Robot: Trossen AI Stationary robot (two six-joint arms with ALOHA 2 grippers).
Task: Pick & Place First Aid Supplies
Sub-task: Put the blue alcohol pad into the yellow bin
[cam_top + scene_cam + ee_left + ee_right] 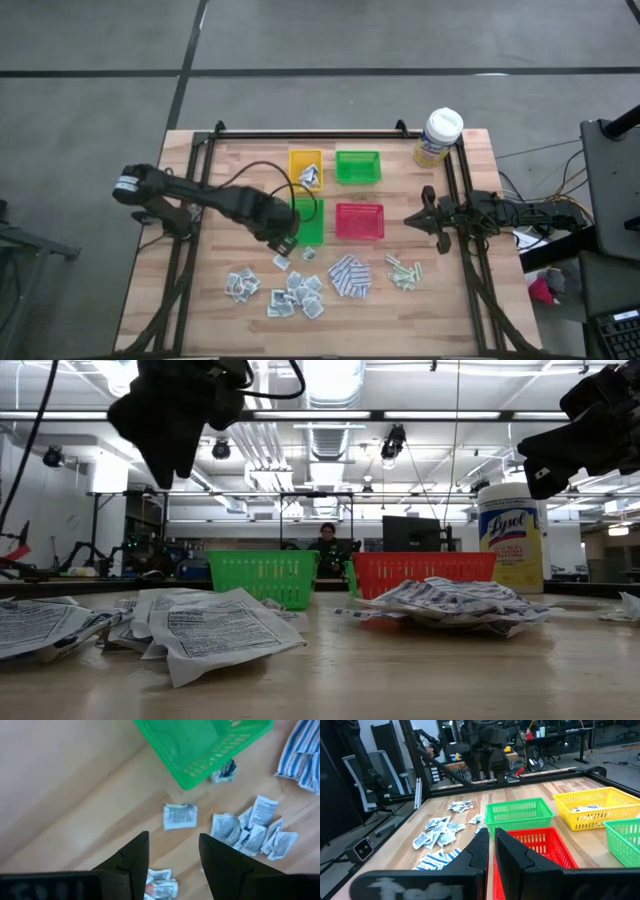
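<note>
The first aid supplies lie loose on the wooden table toward its near edge: white-grey sachets (295, 295), blue-and-white pads (350, 277) and pale green strips (403, 270). My left gripper (283, 243) hangs open above the table, pointing down, at the near side of a green tray (310, 225). Nothing is between its fingers (135, 855). A single sachet (180, 815) lies flat just ahead of them, and another (223, 771) lies at the tray's corner. My right gripper (408, 220) rests shut and level at the table's right side, beside the red tray (359, 221).
A yellow tray (306, 168) with a packet inside and a second green tray (358, 166) stand in the far row. A yellow canister (437, 137) stands at the far right corner. A black frame (300, 132) borders the table. A person (327, 540) sits in the room beyond.
</note>
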